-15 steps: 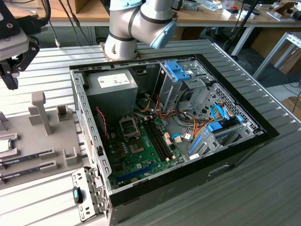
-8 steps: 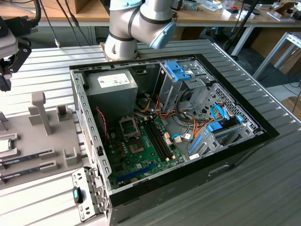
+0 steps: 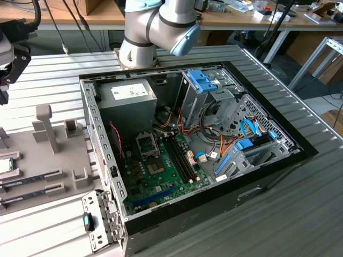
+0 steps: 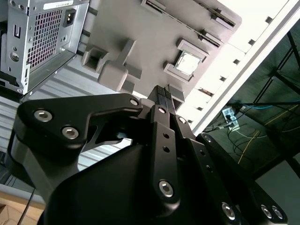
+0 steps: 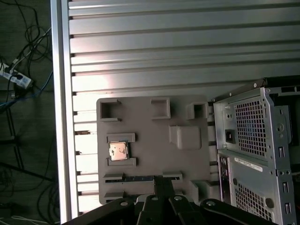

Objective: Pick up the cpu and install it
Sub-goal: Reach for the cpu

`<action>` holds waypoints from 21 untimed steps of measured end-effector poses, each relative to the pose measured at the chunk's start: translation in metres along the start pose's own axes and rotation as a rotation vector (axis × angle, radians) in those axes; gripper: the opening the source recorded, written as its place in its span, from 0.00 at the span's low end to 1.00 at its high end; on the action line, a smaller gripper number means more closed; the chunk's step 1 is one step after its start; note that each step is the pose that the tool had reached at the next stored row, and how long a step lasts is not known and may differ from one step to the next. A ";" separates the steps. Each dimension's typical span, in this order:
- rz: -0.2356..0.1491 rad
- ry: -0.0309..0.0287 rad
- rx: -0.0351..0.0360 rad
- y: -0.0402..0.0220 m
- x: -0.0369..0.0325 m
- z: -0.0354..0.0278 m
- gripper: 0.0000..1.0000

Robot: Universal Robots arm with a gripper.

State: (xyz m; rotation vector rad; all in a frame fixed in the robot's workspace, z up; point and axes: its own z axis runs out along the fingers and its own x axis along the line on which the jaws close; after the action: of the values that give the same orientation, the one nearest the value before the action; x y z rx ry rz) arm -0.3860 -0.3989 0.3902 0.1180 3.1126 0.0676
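Two fingers: pressed together tip to tip, with nothing between them.
Gripper: black, poised above the grey fixture plate and clear of it; in the first wrist view its tips sit over the plate's edge by the memory slots.
Cpu: lies flat, silvery top up, between two small brackets on the plate, apart from the gripper; at the exterior view's left edge.
Memory sticks: two, dark, lying in slots just beside the cpu.
Computer case: open, beside the plate on the exterior view's right.
Socket frame: silvery metal, on the green motherboard, near the power supply.
Table: ribbed metal, carrying plate and case.
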 end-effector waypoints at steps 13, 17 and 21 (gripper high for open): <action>0.000 0.0000 0.0000 -0.0009 0.0120 0.0004 0.11; 0.000 0.0000 0.0000 -0.0013 0.0161 0.0005 0.11; 0.000 -0.0001 0.0000 -0.0015 0.0194 0.0007 0.11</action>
State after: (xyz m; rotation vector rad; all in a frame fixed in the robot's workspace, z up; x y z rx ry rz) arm -0.4054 -0.3990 0.3890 0.1180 3.1125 0.0676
